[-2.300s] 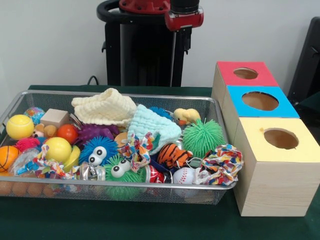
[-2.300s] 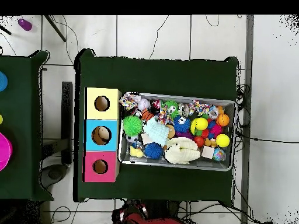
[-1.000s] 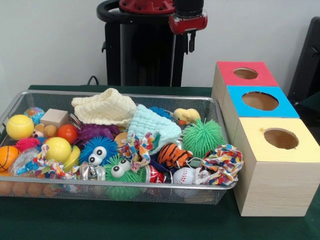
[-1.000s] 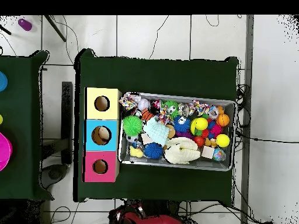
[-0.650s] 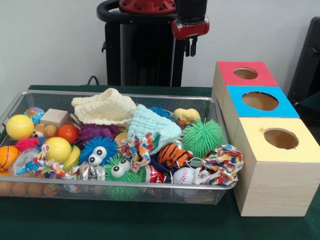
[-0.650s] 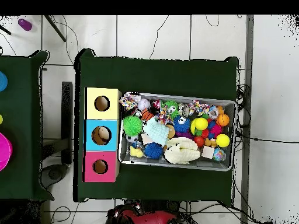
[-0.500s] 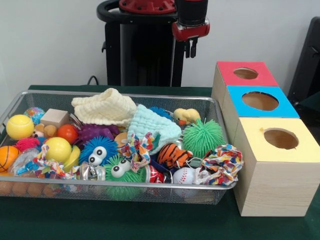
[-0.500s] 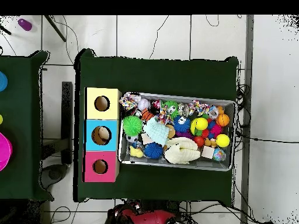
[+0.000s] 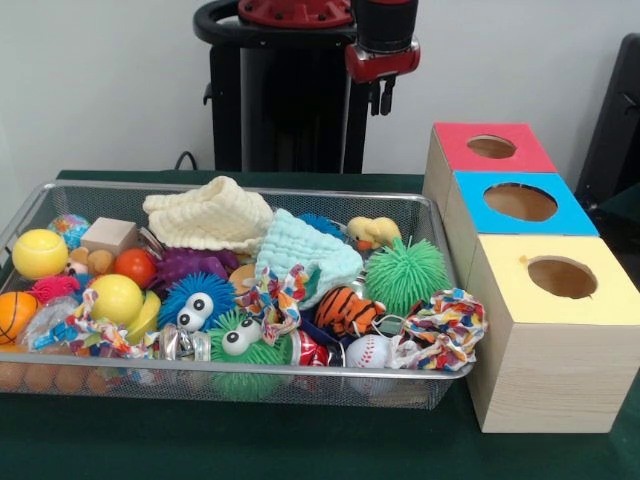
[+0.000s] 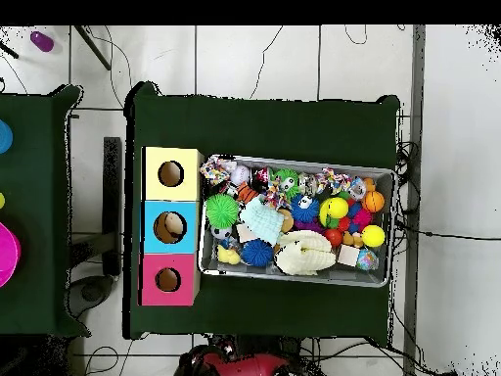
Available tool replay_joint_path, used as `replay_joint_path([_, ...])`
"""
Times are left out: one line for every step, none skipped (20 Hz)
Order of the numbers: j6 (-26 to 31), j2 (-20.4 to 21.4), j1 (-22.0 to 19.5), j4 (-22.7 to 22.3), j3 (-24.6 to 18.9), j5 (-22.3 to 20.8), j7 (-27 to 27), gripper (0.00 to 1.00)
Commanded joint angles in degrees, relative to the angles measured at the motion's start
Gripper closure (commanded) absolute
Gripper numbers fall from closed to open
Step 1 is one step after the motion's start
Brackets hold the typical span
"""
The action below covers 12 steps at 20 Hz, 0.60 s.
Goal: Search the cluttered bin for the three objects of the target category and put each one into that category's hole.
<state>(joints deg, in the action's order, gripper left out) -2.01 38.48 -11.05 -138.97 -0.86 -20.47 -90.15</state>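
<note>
Search step: the end effector (image 9: pixel 381 97), closure impossible to tell, hangs at 12 o'clock above the cluttered bin (image 9: pixel 240 372); next it must descend to the knotted cloth toy (image 9: pixel 440 328) at 4 o'clock.

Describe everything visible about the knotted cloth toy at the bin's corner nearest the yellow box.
The knotted cloth toy is a floppy bundle of braided patterned strips in red, blue, yellow and white. It lies slumped in the wire mesh bin, at the front corner beside the yellow-topped box. Its side touches a small baseball, and a green spiky ball sits just behind it. Nothing grips it; the tool hangs high above the table's far side.
</note>
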Motion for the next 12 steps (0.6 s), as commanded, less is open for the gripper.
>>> replay_joint_path([-0.47,-0.90,1.28,10.25,0.82,3.88,-9.89,1.00])
replay_joint_path([-0.02,-0.38,0.94,9.97,0.48,3.90,-9.80,1.00])
replay_joint_path([0.09,-0.14,0.74,9.84,0.25,3.85,-9.73,1.00])
replay_joint_path([0.06,-0.02,0.85,9.75,0.16,3.75,-9.67,1.00])
replay_joint_path([-0.09,0.01,1.12,9.70,0.27,3.78,-9.74,1.00])
replay_joint_path([-0.36,0.05,1.32,9.53,0.22,3.76,-9.84,1.00])
replay_joint_path([-0.68,0.09,1.24,9.35,0.00,3.76,-9.98,1.00])
replay_joint_path([-0.82,0.29,1.00,9.17,-0.39,3.77,-10.06,1.00])
replay_joint_path([-0.75,0.32,1.26,9.24,-0.14,4.00,-10.22,1.00])
replay_joint_path([-1.09,0.24,1.54,9.36,0.28,4.13,-10.41,1.00])
replay_joint_path([-0.99,0.24,1.84,9.45,0.60,4.20,-10.41,1.00])
replay_joint_path([-1.67,0.30,1.89,9.27,0.58,4.52,-10.89,0.00])
